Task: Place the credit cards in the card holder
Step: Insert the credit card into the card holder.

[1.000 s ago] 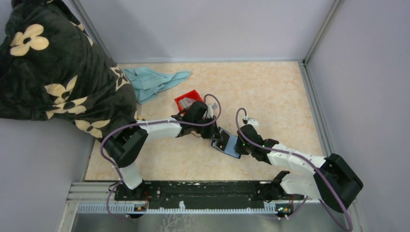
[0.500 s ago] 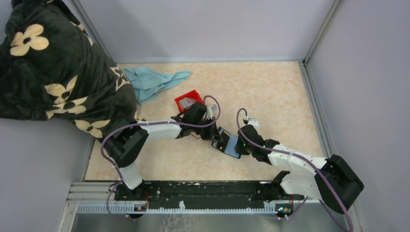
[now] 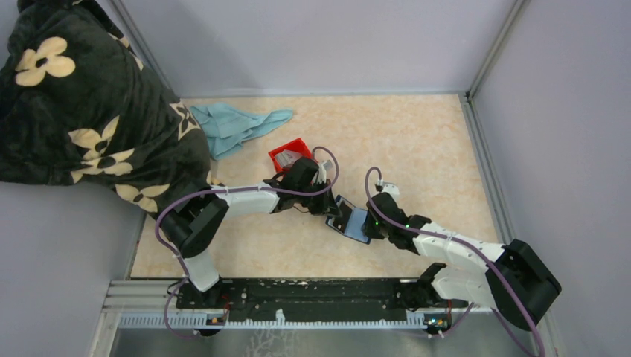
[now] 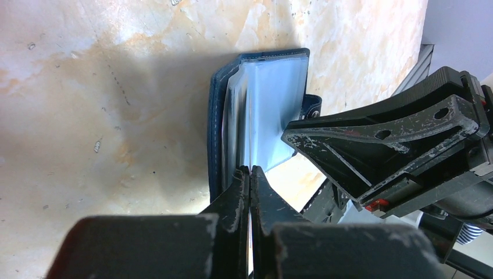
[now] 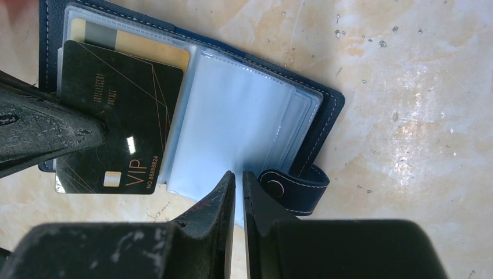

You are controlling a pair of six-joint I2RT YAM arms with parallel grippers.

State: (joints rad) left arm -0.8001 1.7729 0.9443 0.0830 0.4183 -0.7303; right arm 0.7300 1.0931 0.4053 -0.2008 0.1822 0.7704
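My right end effector (image 5: 237, 176) pinches a clear sleeve (image 5: 232, 122) of the holder (image 5: 328, 116), which lies open on the desk (image 5: 418, 87) between both arms. My left end effector (image 4: 250, 170) is clenched on a black card (image 5: 122, 110) lying over the holder's other half. A red bin (image 3: 289, 155) sits beyond.

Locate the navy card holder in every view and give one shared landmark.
Top external: card holder just below the picture's centre, open.
Left wrist: upper middle, seen nearly edge-on.
Right wrist: upper left to centre, spread open.
Landmark: snap tab, in both wrist views; too small from above.
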